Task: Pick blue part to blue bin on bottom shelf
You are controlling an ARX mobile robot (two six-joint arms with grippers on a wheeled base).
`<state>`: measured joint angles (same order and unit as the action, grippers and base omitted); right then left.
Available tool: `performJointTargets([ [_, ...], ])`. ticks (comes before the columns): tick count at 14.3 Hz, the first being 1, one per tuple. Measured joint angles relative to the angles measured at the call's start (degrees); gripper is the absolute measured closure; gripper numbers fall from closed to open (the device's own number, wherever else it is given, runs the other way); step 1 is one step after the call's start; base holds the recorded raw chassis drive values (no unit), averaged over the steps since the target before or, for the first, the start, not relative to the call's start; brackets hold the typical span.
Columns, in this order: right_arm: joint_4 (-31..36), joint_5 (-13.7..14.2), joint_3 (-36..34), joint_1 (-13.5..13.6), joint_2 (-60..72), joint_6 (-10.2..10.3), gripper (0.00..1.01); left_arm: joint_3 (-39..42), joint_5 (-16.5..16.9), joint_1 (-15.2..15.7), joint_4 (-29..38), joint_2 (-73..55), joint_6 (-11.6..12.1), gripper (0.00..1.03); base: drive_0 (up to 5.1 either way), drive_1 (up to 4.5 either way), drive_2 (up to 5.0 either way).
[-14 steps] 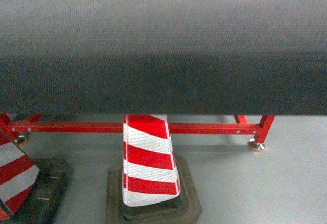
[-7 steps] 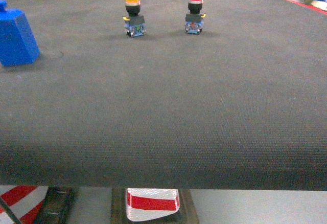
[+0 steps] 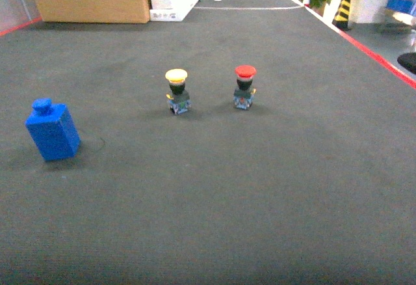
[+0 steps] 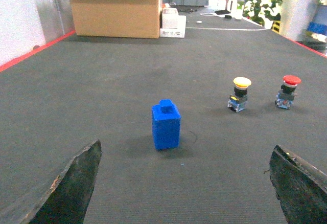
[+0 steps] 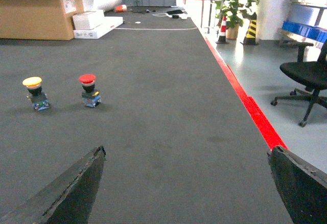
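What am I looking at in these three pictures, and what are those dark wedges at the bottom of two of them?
This is a wheeled robot with two arms, each ending in a claw. One picture comes from a camera on its head, looking down over a dark mat. The other two come from cameras on its wrists. The dark wedges are the claw fingers: the left claw and the right claw, both spread wide and holding nothing. On the mat stand a blue part, a yellow-capped push button and a red-capped push button. The left claw faces the blue part, which it has not touched. At the mat's far end sits a cardboard box. A shelf with blue bins is in sight off to the right.
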<state>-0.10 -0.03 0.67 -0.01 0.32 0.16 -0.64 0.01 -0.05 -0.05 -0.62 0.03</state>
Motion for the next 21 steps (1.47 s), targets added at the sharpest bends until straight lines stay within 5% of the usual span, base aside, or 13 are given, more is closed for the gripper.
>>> performJointTargets([
  [15,-0.2,0.0,0.0,0.0,0.0,0.0,0.03,0.0,-0.1,0.0,-0.2,0.0,0.0,0.05,0.0,0.00,0.0],
  [16,-0.2,0.1,0.0,0.0,0.0,0.0,0.03,-1.6,-7.8,-3.8,-5.7,-3.2,-1.9,0.05,0.0,0.00,0.0],
  [17,-0.2,0.0,0.0,0.0,0.0,0.0,0.03,-2.0,-14.4,-7.7,-2.9,-10.6,-3.8,0.05,0.0,0.00,0.0],
  [18,-0.2,0.1,0.0,0.0,0.0,0.0,0.03,-0.5,-16.1,-8.0,6.1,-18.8,-4.3,0.05,0.0,0.00,0.0],
  [21,-0.2,0.0,0.0,0.0,0.0,0.0,0.03,-5.2,-9.7,-2.2,41.8,-56.8,-3.5,0.05,0.0,0.00,0.0],
])
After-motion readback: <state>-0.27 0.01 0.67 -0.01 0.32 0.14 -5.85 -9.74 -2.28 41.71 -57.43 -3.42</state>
